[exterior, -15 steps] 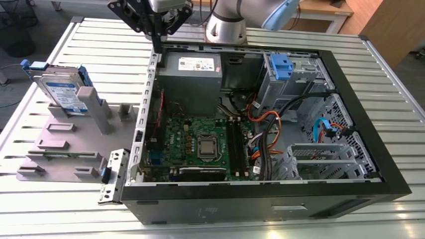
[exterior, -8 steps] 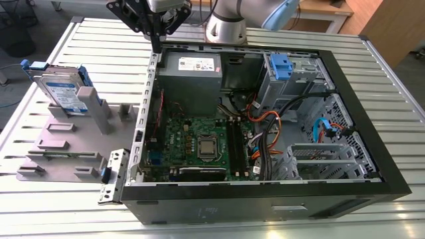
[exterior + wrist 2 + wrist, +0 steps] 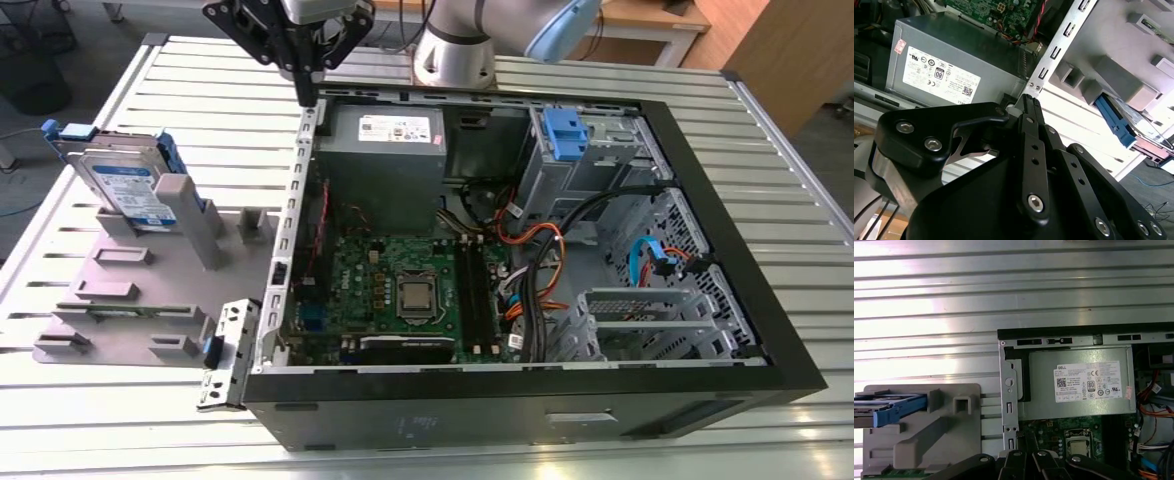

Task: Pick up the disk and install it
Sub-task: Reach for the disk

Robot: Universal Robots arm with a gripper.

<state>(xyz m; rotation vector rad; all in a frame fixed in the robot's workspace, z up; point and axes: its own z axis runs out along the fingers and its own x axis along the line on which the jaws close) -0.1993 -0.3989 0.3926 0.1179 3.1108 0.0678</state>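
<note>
Your gripper (image 3: 308,95), closed on nothing, hangs over the open case's (image 3: 534,400) corner by the power supply (image 3: 380,160). The disk (image 3: 127,185) stands on edge outside the case, in a grey stand (image 3: 134,290) on the bench (image 3: 107,420), likely to keep its sides free for grasping.

The disk (image 3: 127,185), silver with blue bracket, stands on edge, tilted, in the grey holder (image 3: 134,292)
</note>
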